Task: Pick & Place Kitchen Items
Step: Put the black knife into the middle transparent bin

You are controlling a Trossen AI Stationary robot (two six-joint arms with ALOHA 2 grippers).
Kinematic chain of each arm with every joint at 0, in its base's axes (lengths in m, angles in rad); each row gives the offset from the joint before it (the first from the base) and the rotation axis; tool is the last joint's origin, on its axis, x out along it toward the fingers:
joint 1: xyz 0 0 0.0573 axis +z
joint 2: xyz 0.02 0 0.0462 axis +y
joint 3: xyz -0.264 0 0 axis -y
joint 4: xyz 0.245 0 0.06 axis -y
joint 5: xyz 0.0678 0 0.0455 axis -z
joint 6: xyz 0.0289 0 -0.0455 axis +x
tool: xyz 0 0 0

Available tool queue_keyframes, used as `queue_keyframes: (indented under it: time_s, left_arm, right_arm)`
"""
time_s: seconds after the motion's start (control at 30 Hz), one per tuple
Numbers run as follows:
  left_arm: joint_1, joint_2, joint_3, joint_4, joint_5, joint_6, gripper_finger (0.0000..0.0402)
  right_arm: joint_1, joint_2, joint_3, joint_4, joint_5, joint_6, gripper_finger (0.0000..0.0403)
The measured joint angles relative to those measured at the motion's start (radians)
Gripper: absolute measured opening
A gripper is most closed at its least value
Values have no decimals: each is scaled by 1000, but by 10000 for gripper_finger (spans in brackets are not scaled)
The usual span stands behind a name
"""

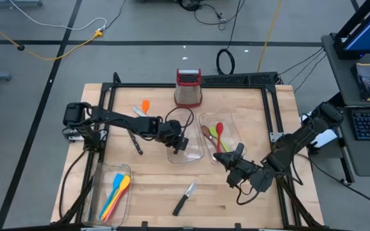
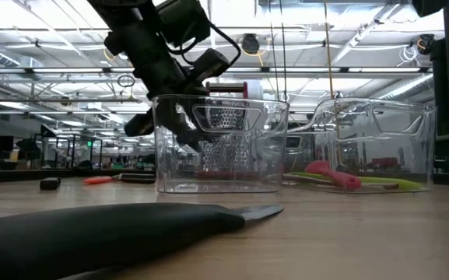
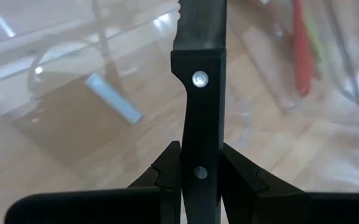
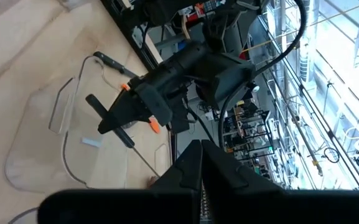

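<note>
My left gripper [image 1: 178, 142] hangs over the middle clear tray [image 1: 194, 154], shut on a black-handled steel knife [image 3: 201, 93]. The right wrist view shows that knife [image 4: 114, 124] slanting over the tray. My right gripper [image 1: 223, 156] is shut on nothing and hovers beside the right clear tray [image 1: 231, 125], in which a red spoon [image 1: 219, 131] and green and brown utensils lie. A second knife [image 1: 185, 199] lies flat near the front edge, and a third knife [image 1: 135, 142] lies left of centre. An orange spatula [image 1: 145, 106] lies farther back. My left gripper pinches the knife's black riveted handle [image 3: 199, 146] between its two fingers, which sit on the handle's narrow edges, back from the blade. The fingers slant down from the table's left and lie across the knife. It is tilted over the tray; I cannot tell whether its tip touches the floor.
A metal grater with a red top [image 1: 188, 86] stands at the table's far edge. A third clear tray [image 1: 101, 172] at the near left holds blue, orange and yellow utensils. A black frame [image 1: 271, 115] runs round the table.
</note>
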Motion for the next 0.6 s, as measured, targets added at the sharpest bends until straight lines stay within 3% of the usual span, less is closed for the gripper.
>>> queue_keyframes:
  time_s: [0.27,0.47,0.6]
  left_arm:
    - [11,0,0,-6,-1,-4,65]
    - [11,16,0,-4,0,0,117]
    - [11,25,3,15,0,4,128]
  right_arm:
    - [0,0,-20,22,0,13,0]
    - [0,0,-20,23,0,13,0]
    - [0,0,-20,23,0,13,0]
